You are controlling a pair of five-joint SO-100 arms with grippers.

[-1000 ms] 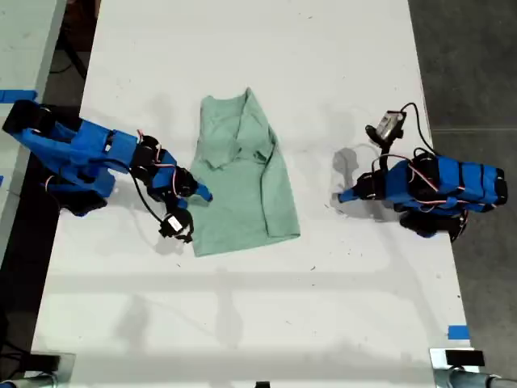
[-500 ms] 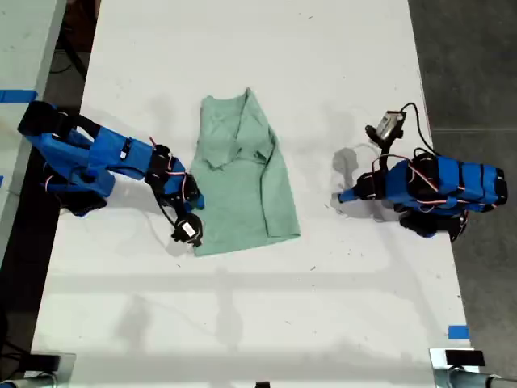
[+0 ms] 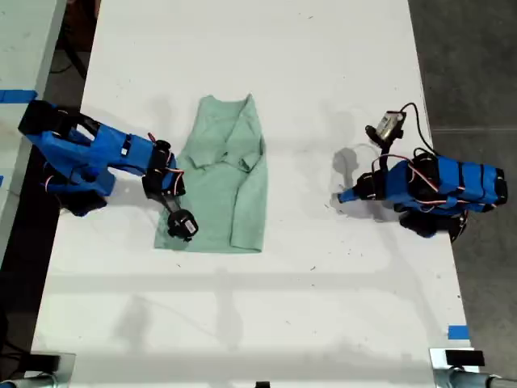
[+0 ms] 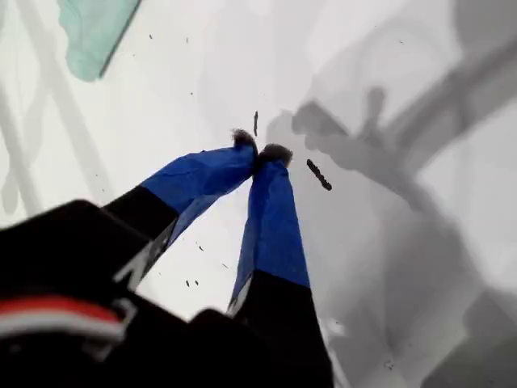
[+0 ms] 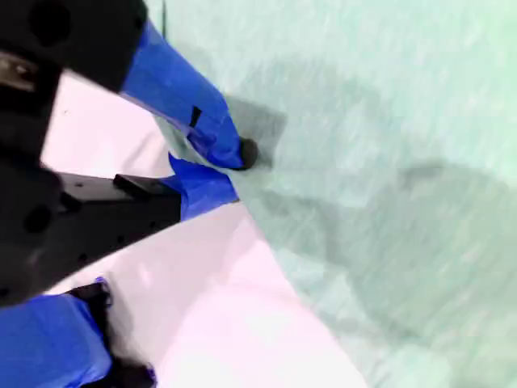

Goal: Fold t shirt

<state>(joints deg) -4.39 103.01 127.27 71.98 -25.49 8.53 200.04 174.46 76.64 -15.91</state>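
Observation:
The pale mint-green t shirt lies wrinkled and partly folded on the white table, near the middle. My second gripper is at the shirt's edge on the exterior view's left. In the second wrist view this gripper is shut on the shirt's edge. My first gripper rests on the bare table on the exterior view's right, well apart from the shirt. Its blue fingers are shut with nothing between them. A corner of the shirt shows far off.
The table edge runs down the exterior view's right, with dark floor beyond. A blue tape mark sits near that edge. Another pale surface lies past the exterior view's left edge of the table.
My second gripper closed on the shirt's edge and pulled it toward the exterior view's left, so the shirt's lower part shifted and its outline changed. My first arm has not moved.

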